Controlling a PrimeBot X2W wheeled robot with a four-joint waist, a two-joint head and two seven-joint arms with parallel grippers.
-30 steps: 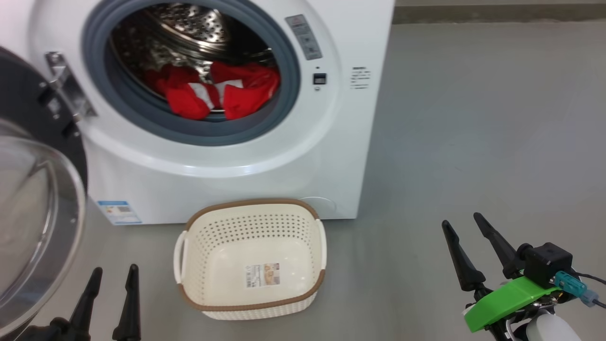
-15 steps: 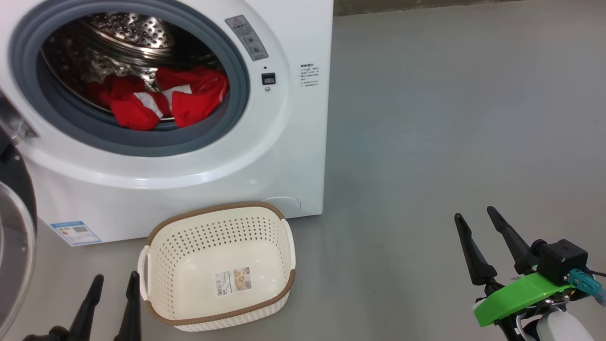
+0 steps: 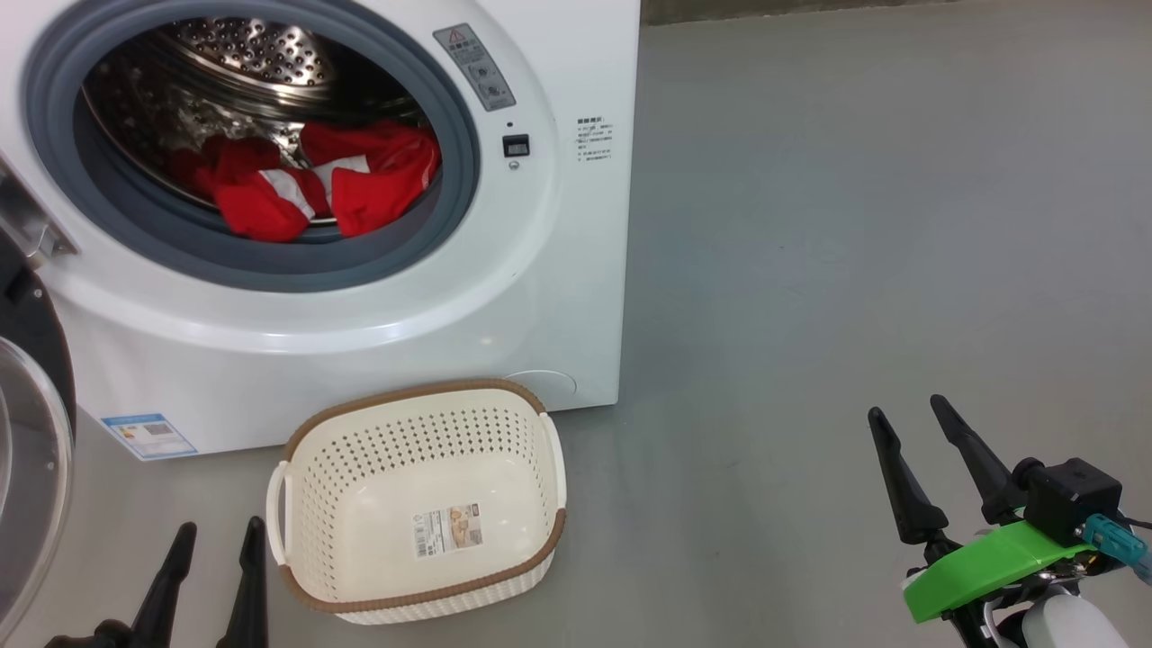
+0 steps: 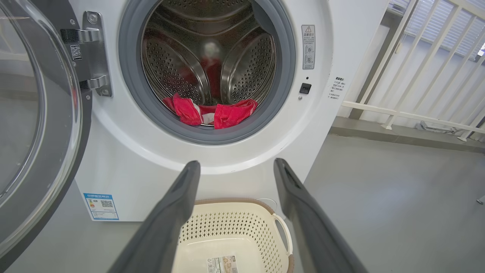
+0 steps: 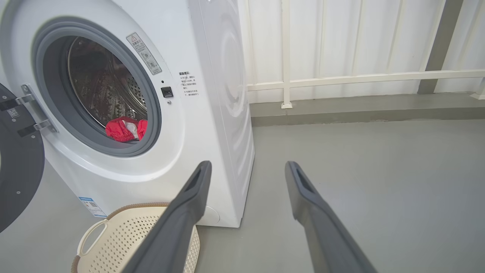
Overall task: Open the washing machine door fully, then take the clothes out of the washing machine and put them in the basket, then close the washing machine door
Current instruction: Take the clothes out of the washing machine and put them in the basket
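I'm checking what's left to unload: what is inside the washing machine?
Red clothes with white panels lie bunched at the front of the perforated steel drum. How many pieces, and anything beneath them, the heap hides.

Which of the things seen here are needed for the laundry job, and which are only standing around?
Needed: washer, its open door, red clothes in the drum, basket on the floor.

Only standing around: white railing, blue label, warning sticker.
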